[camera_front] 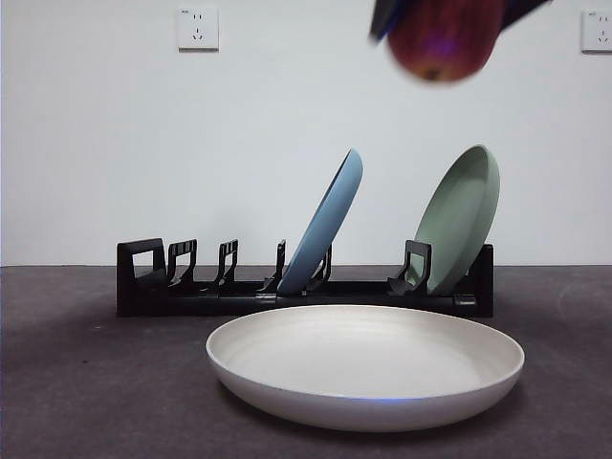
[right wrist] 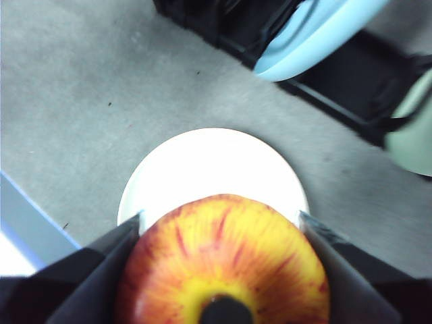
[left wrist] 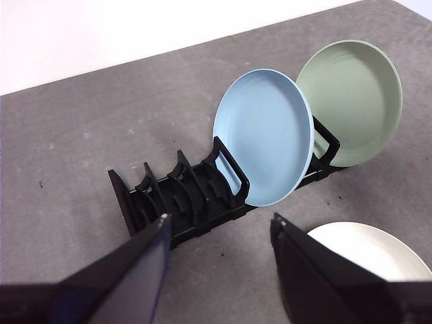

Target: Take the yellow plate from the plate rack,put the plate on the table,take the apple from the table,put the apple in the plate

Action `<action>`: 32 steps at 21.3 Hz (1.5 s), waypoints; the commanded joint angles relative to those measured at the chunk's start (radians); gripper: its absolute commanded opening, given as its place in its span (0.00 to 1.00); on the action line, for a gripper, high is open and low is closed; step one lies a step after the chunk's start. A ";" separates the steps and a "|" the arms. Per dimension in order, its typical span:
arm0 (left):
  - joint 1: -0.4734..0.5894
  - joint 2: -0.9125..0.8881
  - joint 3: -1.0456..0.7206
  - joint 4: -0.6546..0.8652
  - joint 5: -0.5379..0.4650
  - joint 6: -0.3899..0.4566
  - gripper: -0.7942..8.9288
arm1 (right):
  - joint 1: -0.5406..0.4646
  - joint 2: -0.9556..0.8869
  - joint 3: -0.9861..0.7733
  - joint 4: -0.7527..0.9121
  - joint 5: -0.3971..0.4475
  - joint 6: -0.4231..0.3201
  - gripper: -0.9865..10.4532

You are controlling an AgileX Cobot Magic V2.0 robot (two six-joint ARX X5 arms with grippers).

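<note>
Red and firm, the apple (right wrist: 223, 260) sits clamped by its flanks in our right gripper (right wrist: 219, 270) above the yellow plate (camera_front: 366, 375) — round, likely slippery; our left gripper (left wrist: 219, 236) waits, jaws wide.

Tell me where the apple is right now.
The apple is held in the right gripper, high in the air above the yellow plate, which lies on the table in front of the plate rack.

Apple (right wrist: 223, 263) in right gripper (right wrist: 219, 233) jaws — above yellow plate (right wrist: 209, 169)
</note>
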 commanded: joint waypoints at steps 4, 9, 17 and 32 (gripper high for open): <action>-0.002 0.000 0.000 -0.005 0.002 -0.010 0.34 | 0.020 0.128 -0.190 0.195 -0.003 0.063 0.08; -0.002 0.000 0.000 -0.004 0.002 -0.010 0.34 | 0.039 0.288 -0.264 0.358 -0.005 0.077 0.08; -0.002 0.000 0.000 -0.005 0.000 -0.006 0.34 | 0.072 0.435 -0.264 0.426 -0.002 0.077 0.08; -0.002 0.009 0.000 -0.004 -0.001 -0.006 0.34 | 0.092 0.438 -0.263 0.431 0.021 0.077 0.45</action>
